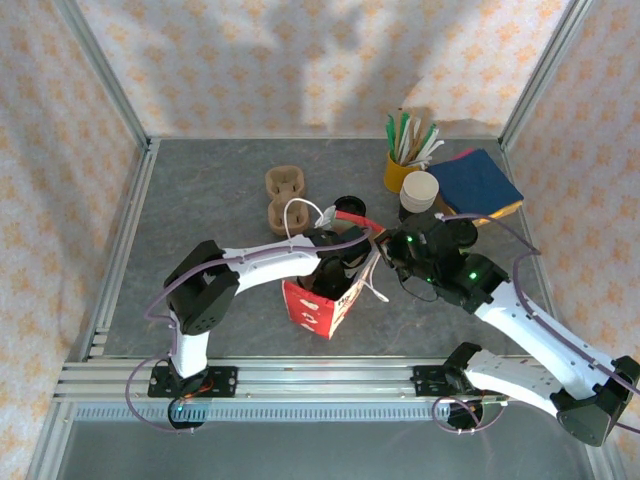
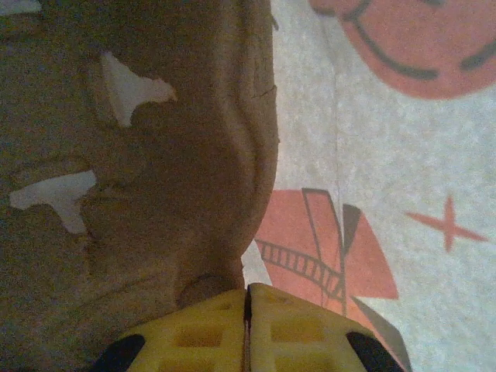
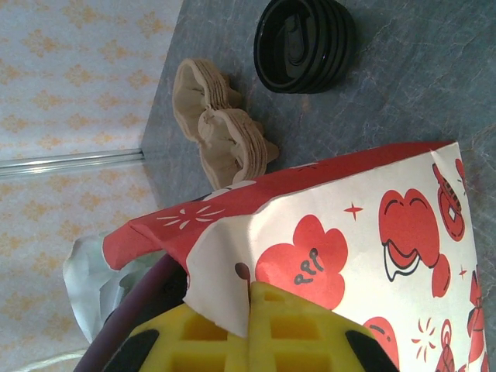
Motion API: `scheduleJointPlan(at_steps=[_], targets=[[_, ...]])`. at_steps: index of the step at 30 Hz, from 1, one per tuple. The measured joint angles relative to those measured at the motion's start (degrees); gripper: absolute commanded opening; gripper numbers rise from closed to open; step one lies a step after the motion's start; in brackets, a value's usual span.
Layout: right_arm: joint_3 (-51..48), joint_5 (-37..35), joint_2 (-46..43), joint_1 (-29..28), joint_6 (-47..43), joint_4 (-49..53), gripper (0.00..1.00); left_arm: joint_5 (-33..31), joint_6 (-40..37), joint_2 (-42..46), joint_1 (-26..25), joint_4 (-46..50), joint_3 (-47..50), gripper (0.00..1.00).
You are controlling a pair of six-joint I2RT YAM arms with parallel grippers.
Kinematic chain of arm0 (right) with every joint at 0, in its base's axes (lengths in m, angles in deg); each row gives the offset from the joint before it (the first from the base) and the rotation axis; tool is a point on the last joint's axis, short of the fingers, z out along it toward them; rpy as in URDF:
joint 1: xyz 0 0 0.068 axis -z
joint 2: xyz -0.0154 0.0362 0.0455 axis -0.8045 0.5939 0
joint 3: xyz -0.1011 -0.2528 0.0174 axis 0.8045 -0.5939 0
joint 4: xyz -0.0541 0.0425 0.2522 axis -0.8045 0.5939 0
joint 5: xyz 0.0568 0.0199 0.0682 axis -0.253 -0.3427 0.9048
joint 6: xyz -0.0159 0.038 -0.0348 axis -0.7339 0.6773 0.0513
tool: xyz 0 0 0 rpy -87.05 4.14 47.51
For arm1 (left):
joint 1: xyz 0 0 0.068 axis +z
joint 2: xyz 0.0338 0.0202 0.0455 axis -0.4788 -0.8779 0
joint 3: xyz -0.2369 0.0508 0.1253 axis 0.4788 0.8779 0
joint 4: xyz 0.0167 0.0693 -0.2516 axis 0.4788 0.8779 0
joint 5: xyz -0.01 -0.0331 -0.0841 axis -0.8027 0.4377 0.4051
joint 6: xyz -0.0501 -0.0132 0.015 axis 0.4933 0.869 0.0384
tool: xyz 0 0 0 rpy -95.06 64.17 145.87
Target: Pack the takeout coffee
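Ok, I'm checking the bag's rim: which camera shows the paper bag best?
Right wrist: the paper bag is close and sharp, red rim and printed side clear. Top external shows it small and partly hidden; left wrist shows a printed wall beside a brown carrier.

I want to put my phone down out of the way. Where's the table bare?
Bare: the table's left side, between frame rail and pulp carriers, and the far strip by the back wall. Crowded: the far right corner, with yellow cup, white cups and blue-topped stack, and mid-table around the red bag.
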Motion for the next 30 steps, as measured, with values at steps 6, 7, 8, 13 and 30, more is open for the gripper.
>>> scheduleJointPlan(at_steps=[6, 7, 8, 13, 30], targets=[[1.6, 0.3, 0.3, 0.0, -0.6, 1.8, 0.0, 0.0, 0.0, -0.1, 0.0, -0.2, 0.0, 0.11], [1.9, 0.4, 0.3, 0.0, -0.7, 2.1, 0.0, 0.0, 0.0, -0.1, 0.0, -0.3, 0.0, 0.11], [2.2, 0.4, 0.3, 0.0, -0.7, 2.4, 0.0, 0.0, 0.0, -0.1, 0.0, -0.5, 0.0, 0.11], [3.5, 0.4, 0.3, 0.0, -1.3, 3.6, 0.0, 0.2, 0.0, -0.1, 0.0, -2.0, 0.0, 0.11], [3.8, 0.4, 0.3, 0.0, -1.9, 3.5, 0.0, 1.0, 0.4, -0.1, 0.2, -3.3, 0.0, 0.11]])
